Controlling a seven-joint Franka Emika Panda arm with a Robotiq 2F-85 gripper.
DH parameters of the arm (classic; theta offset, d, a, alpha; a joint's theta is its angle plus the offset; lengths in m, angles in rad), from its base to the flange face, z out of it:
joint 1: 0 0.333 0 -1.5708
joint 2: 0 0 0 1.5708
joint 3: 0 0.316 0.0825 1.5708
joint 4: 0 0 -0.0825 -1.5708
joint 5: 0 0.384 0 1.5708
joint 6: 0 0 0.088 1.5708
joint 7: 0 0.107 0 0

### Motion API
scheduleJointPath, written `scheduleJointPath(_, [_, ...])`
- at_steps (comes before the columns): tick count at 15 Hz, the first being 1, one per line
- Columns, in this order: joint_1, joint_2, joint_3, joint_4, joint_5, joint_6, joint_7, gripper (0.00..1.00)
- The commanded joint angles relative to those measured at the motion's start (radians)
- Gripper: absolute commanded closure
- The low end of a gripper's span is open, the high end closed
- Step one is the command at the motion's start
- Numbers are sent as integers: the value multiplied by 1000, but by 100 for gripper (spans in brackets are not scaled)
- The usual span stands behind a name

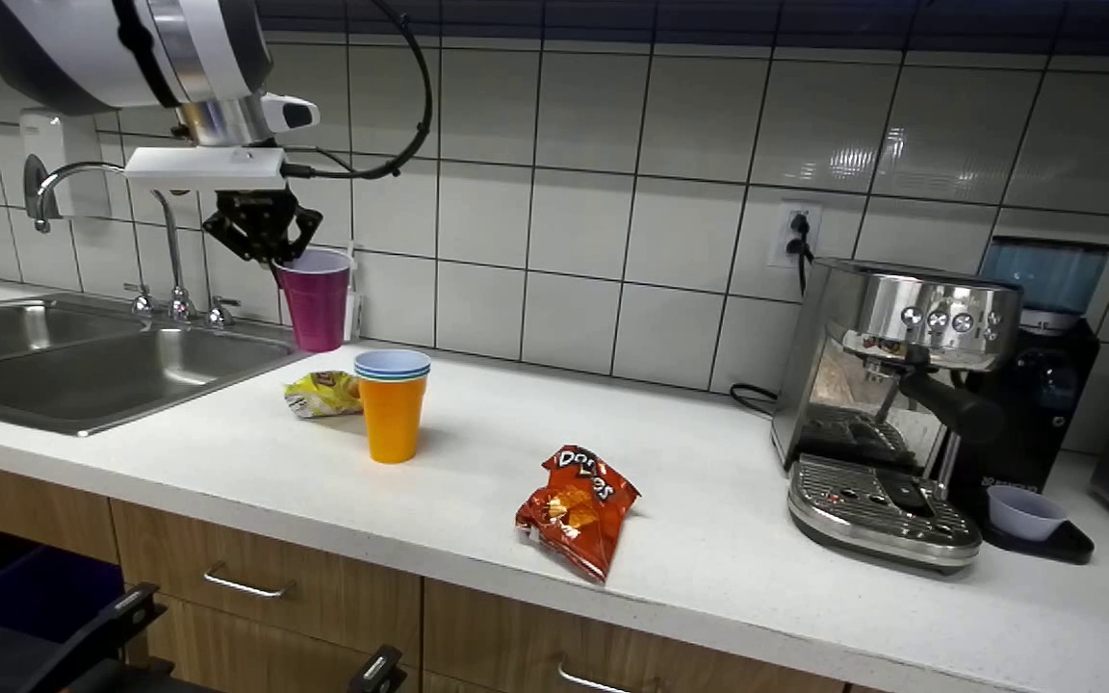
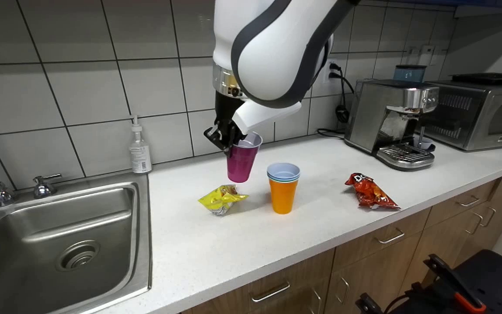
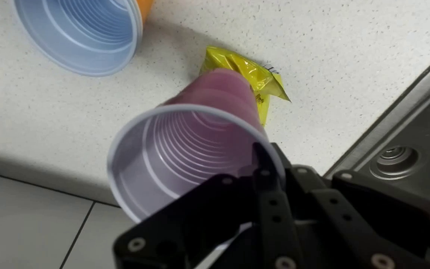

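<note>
My gripper (image 3: 271, 155) is shut on the wall of a magenta cup (image 3: 185, 145) at its rim, one finger inside the cup and one outside. The cup (image 1: 316, 308) is held above the counter in both exterior views, tilted in an exterior view (image 2: 241, 165). Beneath it lies a crumpled yellow bag (image 2: 221, 199), partly covered by the cup in the wrist view. A stack of orange cups (image 1: 393, 419) with pale blue insides stands upright beside the yellow bag, apart from the held cup. In the wrist view the stack's open mouth (image 3: 84, 37) is at upper left.
A red Doritos bag (image 1: 581, 510) lies near the counter's front edge. The steel sink (image 2: 143, 226) borders the counter, with a soap bottle (image 2: 140, 150) behind it. A coffee machine (image 1: 901, 318) and a microwave (image 2: 473, 113) stand farther along; the tiled wall (image 1: 574, 231) runs behind.
</note>
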Motion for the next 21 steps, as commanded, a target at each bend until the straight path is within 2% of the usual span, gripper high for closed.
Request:
scheduleJointPath(1, [0, -58, -2, -18, -21, -36, 3, 99])
scheduleJointPath(6, [3, -94, 0, -24, 13, -78, -20, 99])
scheduleJointPath(7, [-33, -104, 35, -25, 23, -93, -29, 99])
scheduleJointPath(10, [-41, -125, 46, -25, 41, -131, -43, 99])
scheduleJointPath(14, [-52, -156, 55, -31, 32, -178, -46, 99])
scheduleJointPath(21, [-96, -174, 56, -55, -4, -195, -11, 99])
